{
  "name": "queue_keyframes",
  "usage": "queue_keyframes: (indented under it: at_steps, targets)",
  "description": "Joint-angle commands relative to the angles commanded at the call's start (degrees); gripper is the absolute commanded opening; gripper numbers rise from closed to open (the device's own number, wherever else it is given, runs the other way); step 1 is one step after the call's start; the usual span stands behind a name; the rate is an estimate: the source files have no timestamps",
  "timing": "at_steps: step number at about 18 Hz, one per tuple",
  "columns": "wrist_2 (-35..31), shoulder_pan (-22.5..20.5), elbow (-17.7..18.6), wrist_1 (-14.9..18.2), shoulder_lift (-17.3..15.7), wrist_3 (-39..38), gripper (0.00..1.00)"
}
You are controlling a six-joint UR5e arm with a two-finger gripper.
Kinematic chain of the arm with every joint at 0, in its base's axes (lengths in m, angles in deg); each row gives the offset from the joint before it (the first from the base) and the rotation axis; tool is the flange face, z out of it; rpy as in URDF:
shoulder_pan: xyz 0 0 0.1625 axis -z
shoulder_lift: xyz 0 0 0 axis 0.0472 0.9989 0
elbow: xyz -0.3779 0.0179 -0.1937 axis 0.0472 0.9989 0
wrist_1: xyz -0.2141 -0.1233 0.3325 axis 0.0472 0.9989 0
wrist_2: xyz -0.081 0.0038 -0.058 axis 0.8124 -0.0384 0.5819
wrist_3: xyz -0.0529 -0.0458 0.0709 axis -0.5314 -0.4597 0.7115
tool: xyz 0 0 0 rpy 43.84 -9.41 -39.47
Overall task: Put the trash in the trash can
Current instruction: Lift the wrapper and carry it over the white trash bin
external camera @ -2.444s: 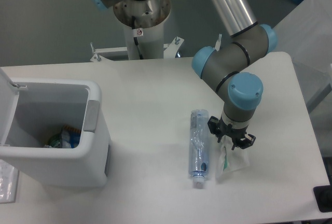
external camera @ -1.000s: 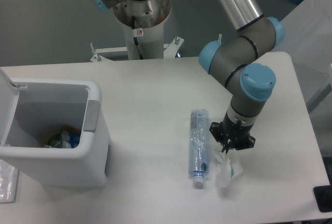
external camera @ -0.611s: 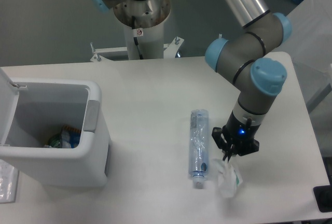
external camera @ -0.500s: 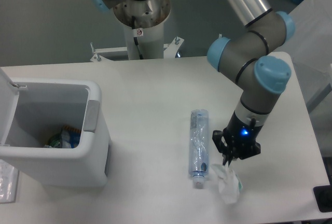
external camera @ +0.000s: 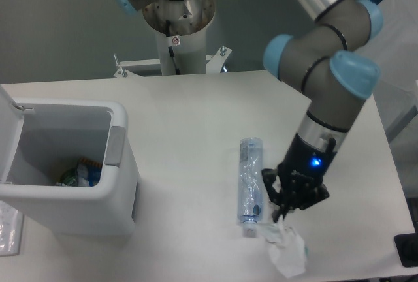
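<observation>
Tool: the tool [external camera: 282, 215] is pinched on the top edge of the crumpled wrapper [external camera: 287, 250], which hangs below it at the near right of the surface [external camera: 189, 112] — gripped high, probably so the loose film dangles clear in transit.
Wrapper: clear with green marks, bunched; whether its lower end touches the surface or hangs just above it cannot be told.
Bottle: the crushed bottle [external camera: 249, 184] lies flat just left of the tool, white cap toward the near edge, apart from the wrapper — not yet picked up.
Trash can: the trash can [external camera: 78, 164] stands at the far left of the scene, well apart from the tool, lid swung open at its left side, so the mouth is free for a drop from above.
Inside the can: some colourful scraps [external camera: 80, 173] sit at the bottom.
Step in hand: carrying the wrapper first, it seems; the bottle would remain.
</observation>
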Motion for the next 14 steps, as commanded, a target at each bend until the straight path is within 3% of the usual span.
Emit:
queue_keyframes:
  at_steps: [4, 8, 14]
  targets:
    - [1.5, 3.4, 0.3, -0.1, -4.7, -4.5, 0.00]
    - [10.0, 3.5, 0.4, -0.1, -8.1, -6.4, 0.00]
    - [13.6, 5.2, 8.4, -0.1, -16.0, -6.3, 0.00]
